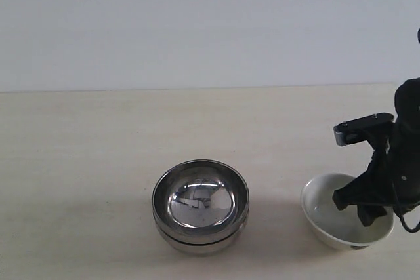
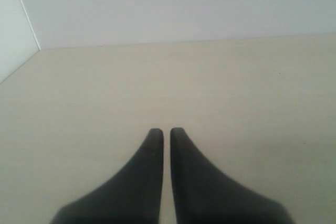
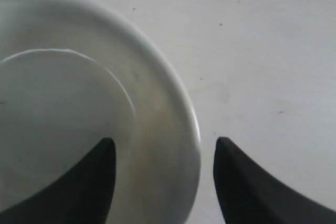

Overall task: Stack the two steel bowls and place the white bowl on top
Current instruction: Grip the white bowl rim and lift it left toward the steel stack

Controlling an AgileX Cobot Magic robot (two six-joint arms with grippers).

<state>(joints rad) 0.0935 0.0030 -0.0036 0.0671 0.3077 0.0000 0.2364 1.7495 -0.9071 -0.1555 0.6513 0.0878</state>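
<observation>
Already nested, the two steel bowls (image 1: 201,204) sit one inside the other near the middle of the pale desk (image 1: 79,162). The seam between their rims shows as a dark line round the side. Well apart to the right stands the white bowl (image 1: 328,218), upright on the desk. The right gripper (image 1: 357,209) is down at its rim with the jaws held wide and straddling the wall: one finger is inside the bowl, the other outside over the desk. Whether either touches the wall I cannot tell. The left gripper (image 2: 166,131) shows only in its own wrist view, jaws drawn almost together with a thin slit between them, above the desk surface.
</observation>
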